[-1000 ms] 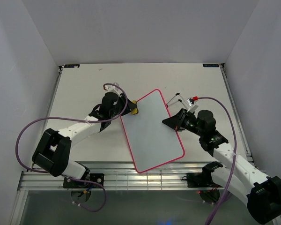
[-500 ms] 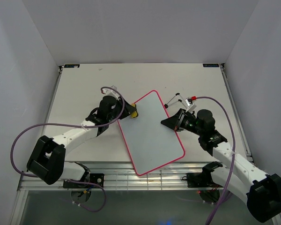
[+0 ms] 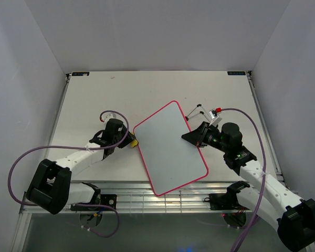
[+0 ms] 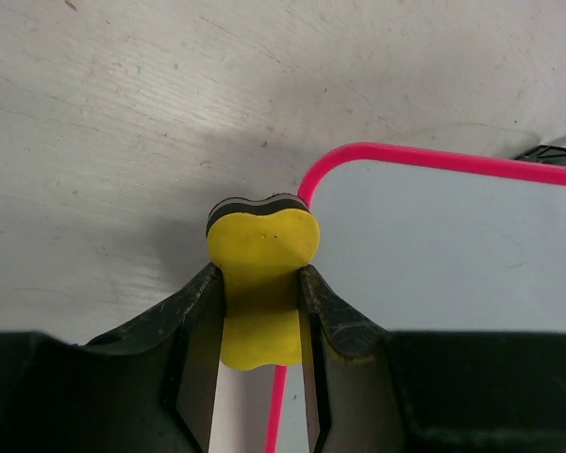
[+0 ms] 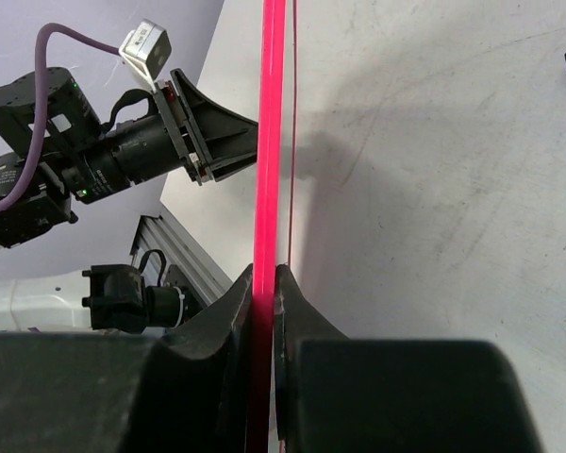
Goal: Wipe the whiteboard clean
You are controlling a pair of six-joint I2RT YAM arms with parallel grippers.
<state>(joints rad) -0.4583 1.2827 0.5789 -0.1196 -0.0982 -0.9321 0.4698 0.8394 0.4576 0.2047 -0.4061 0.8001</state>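
Left tool, clamped on the yellow sponge, is backing off the whiteboard to just beside its left corner, the right tool pinching its right frame mid-tabletop; I'm reading the surface as wiped.

Scuffed white tabletop. Carries the whiteboard askew near the middle, near corner jutting past the front edge over the metal rails. Holds also a thin bent wire piece just beside the board's far right edge.
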